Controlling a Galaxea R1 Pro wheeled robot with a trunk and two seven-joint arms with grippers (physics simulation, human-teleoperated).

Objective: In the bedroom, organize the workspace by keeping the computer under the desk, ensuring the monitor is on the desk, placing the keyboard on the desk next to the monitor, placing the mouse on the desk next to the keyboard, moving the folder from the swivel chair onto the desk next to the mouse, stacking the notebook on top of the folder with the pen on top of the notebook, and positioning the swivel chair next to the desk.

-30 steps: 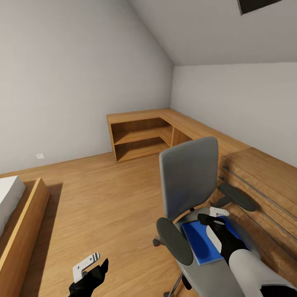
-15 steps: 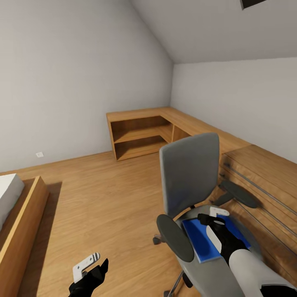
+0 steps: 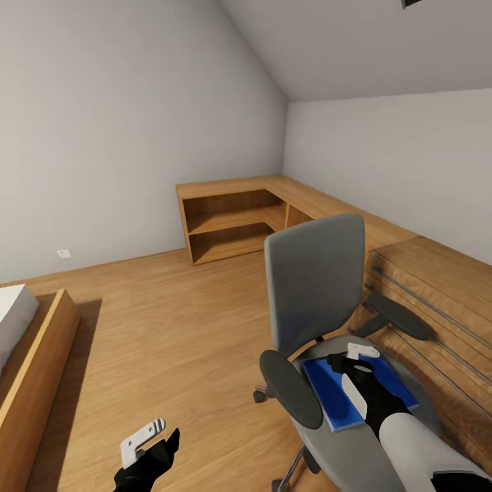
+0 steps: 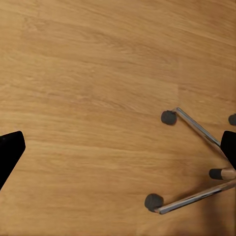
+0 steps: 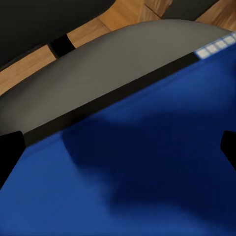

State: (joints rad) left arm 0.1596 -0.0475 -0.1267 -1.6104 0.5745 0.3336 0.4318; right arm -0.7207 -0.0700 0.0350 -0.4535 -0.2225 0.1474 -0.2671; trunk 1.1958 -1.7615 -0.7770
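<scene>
Folder (image 3: 329, 391) flat on swivel chair (image 3: 314, 287) seat; right claw (image 3: 361, 353) released just above.

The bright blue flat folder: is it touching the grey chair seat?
Touching: in the head view the bright blue flat folder lies flat on the grey chair seat.

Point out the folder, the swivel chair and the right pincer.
folder (image 3: 326, 389): head view, on the bare blue cover left of the arm.
swivel chair (image 3: 314, 280): head view, on the middle of the grey backrest.
right pincer (image 3: 360, 351): head view, at its white tip over the folder's far edge.
</scene>
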